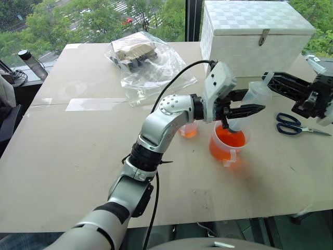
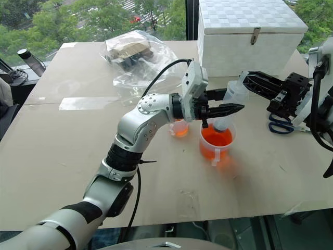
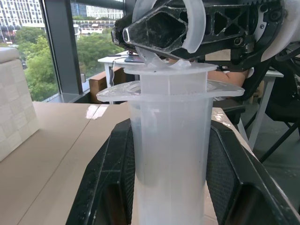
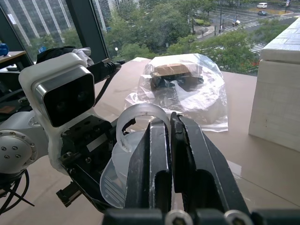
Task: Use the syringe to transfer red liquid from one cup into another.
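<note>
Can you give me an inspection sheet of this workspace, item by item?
Surface: tan table, taped seam on its left part.
Job's things: syringe upright, tip in the red liquid of the wide handled cup; smaller cup beside it, shallow orange layer.
Clutter: scissors, plastic bag of items, white box.
Grippers: left gripper shut on the syringe barrel; right gripper shut on the plunger's ring.
Cables: black cable arching over the left arm.
Surroundings: windows onto trees; dark bottle off the table's left edge.
</note>
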Robot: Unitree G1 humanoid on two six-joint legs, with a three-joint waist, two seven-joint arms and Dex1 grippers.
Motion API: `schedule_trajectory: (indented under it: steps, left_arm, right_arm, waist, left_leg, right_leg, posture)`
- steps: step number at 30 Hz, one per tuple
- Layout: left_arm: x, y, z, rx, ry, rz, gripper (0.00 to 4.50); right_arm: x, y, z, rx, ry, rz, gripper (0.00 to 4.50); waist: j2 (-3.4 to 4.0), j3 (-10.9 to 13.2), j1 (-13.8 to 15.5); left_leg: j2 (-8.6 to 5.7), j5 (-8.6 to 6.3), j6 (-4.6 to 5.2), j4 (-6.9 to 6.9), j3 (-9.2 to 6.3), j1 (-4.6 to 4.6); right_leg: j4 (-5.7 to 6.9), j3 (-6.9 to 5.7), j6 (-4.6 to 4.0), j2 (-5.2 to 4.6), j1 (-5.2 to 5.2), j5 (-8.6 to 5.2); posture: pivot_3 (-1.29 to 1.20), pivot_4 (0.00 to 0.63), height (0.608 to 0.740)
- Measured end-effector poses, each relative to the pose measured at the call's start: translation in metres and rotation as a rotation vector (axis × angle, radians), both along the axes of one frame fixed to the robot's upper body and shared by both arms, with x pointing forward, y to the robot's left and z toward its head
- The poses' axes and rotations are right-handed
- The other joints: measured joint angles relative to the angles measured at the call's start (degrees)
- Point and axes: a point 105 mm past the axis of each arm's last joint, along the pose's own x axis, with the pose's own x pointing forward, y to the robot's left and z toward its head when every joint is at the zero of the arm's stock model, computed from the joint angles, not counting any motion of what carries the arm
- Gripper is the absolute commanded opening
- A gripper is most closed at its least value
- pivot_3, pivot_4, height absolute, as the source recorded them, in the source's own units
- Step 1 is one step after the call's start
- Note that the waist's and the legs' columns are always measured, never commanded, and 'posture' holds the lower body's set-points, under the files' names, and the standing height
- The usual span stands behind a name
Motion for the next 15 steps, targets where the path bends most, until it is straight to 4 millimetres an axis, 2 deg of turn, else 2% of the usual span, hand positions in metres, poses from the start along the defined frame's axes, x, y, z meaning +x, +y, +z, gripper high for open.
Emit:
schedule_trajectory:
  steps: [15]
  left_arm:
    - [-0.0009, 0.0003, -0.0081, -0.016, -0.008, 0.012, 1.46]
  right_arm:
    - [0.0031, 0.0013, -0.0035, 0.011, 0.021, 0.005, 0.04]
  waist:
    - [0.00, 0.0, 0.0]
  left_leg:
    - [0.00, 0.00, 0.00, 0.00, 0.00, 0.01]
  right_leg:
    - [0.00, 0.00, 0.00, 0.00, 0.00, 0.00]
  posture:
    - [0.00, 0.150, 0.740]
